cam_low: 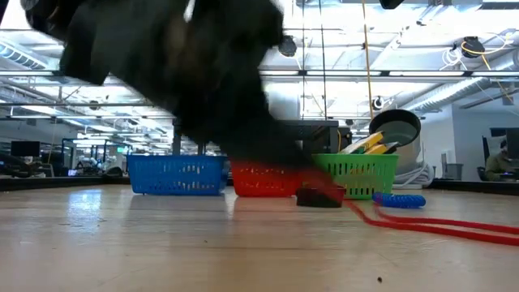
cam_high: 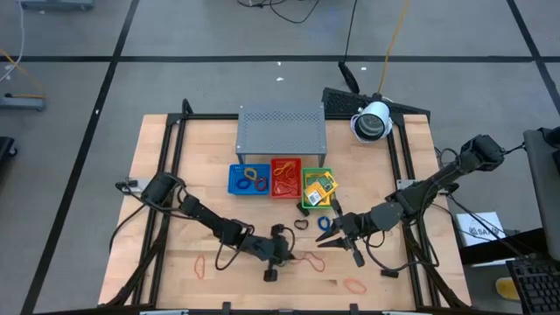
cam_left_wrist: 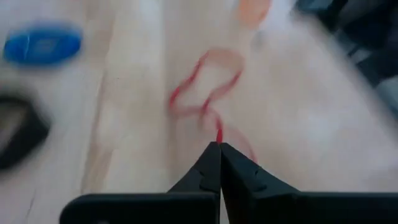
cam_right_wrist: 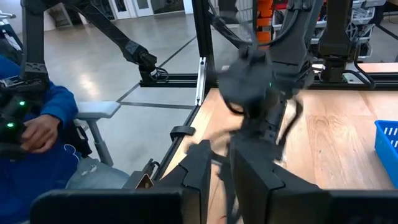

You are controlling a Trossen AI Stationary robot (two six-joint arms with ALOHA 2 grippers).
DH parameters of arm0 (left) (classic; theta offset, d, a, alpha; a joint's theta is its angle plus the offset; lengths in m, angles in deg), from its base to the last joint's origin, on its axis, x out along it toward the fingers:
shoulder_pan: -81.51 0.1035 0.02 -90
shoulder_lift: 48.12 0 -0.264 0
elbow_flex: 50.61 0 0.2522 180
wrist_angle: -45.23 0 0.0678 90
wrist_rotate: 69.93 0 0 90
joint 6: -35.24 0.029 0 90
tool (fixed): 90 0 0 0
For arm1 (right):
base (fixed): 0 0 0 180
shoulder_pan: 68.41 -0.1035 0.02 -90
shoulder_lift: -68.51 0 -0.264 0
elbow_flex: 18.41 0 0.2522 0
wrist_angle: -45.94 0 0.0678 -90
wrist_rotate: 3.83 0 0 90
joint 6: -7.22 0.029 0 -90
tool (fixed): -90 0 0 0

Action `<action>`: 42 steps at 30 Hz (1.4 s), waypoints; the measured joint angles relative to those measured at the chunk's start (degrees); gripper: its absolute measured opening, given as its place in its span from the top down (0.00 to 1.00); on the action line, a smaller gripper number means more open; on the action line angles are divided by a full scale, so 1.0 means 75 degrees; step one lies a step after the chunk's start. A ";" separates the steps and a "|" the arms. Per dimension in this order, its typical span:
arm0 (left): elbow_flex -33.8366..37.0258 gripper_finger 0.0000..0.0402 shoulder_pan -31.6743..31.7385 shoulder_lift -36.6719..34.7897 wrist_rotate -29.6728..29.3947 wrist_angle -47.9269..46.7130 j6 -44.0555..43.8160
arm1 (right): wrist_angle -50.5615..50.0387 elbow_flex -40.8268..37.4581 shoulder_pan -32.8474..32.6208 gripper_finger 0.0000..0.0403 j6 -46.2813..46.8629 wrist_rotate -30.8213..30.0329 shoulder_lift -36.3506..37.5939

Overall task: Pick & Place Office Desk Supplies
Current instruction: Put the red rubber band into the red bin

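A thin red rubber band (cam_left_wrist: 205, 87) lies twisted in a figure-eight on the wooden table, near the front middle (cam_high: 308, 258). My left gripper (cam_left_wrist: 219, 148) is low over the table, shut on the band's nearest end (cam_high: 282, 251). A blue ring (cam_high: 325, 223) and a small black piece (cam_high: 300, 225) lie just beyond it. Orange rubber bands (cam_high: 199, 267) (cam_high: 354, 284) lie near the front edge. My right gripper (cam_high: 331, 232) hovers above the table to the right of the blue ring; in its wrist view the fingers (cam_right_wrist: 221, 165) stand slightly apart with nothing clearly between them. My left gripper pinches the red rubber band's near end (cam_left_wrist: 219, 134) between its two fingertips. The fingers slant down toward the table from the left. The rest of the band lies slack on the wood ahead of the tips (cam_low: 422, 223).
Blue (cam_high: 249, 179), red (cam_high: 285, 178) and green (cam_high: 318, 188) trays stand in a row mid-table, the green one holding yellow packets. The grey perforated shelf (cam_high: 282, 129) stands behind them. A person in a blue sleeve (cam_right_wrist: 37, 130) sits beyond the table's edge.
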 joint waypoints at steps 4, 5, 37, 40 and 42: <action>-0.0366 0.99 0.0100 -0.0295 0.0104 0.0391 0.0478 | 0.0014 0.0000 0.0000 0.88 0.0000 -0.0047 0.0000; -0.0445 1.00 0.0123 -0.0379 0.0091 0.0380 0.0609 | 0.0011 0.0000 0.0000 0.88 0.0000 -0.0135 0.0000; -0.0570 0.99 0.2204 -0.4686 -0.1639 -0.3570 0.2718 | 0.0039 0.0000 0.0158 0.88 -0.0228 -0.0222 -0.0001; -0.0570 0.98 0.2585 -0.4680 -0.1589 -0.3610 0.2417 | 0.0000 0.0000 0.0160 0.88 -0.0227 -0.0219 -0.0003; -0.0570 0.97 0.2791 -0.4680 -0.1592 -0.3756 0.2276 | 0.0000 0.0000 0.0160 0.88 -0.0230 -0.0205 -0.0003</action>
